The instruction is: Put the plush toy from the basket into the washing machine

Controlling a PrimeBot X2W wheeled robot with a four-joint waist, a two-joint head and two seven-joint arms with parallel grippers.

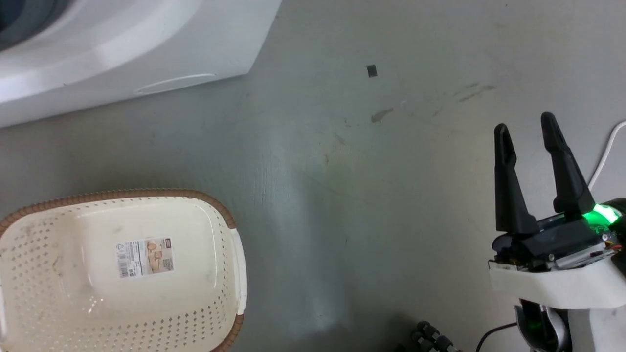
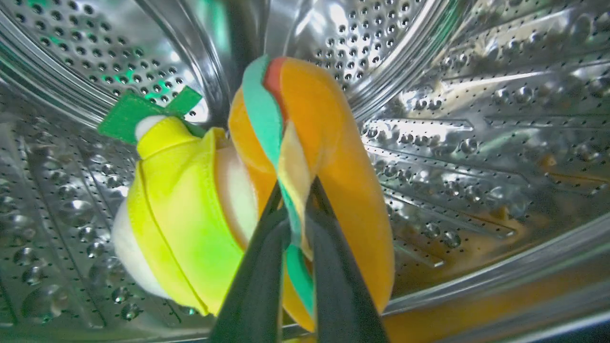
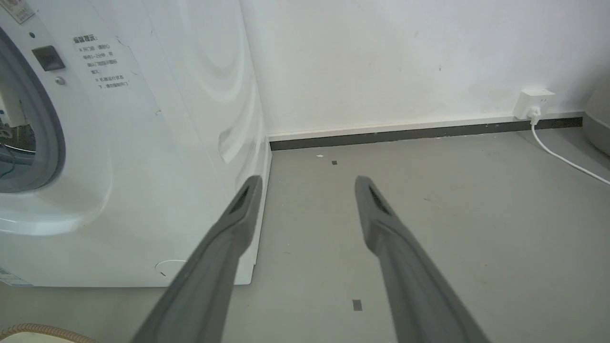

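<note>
The left gripper (image 2: 295, 200) is inside the washing machine (image 2: 476, 143), with the shiny perforated drum curving all around it. Its two dark fingers (image 2: 257, 286) are pressed close together, pinching the green-trimmed edge of the plush toy (image 2: 190, 205) at its orange burger-like part. The toy hangs from that pinch within the drum. Its yellow body and pale head sit left of the fingers in the left wrist view, and its green leaf bits point up and to the left.

The right gripper (image 1: 524, 122) is at the lower right of the head view, above the grey floor (image 1: 342, 220). Its fingers are spread apart with nothing between them, pointing up the view and leaning slightly left, and a green light glows on the wrist behind them. In the right wrist view they aim low across the floor toward a white wall (image 3: 381, 62), with the washer's front corner on their left.

The basket (image 1: 146, 194) stands on the floor at the lower left of the head view, near the washer, with the label sticker (image 1: 145, 257) visible on its base.
</note>
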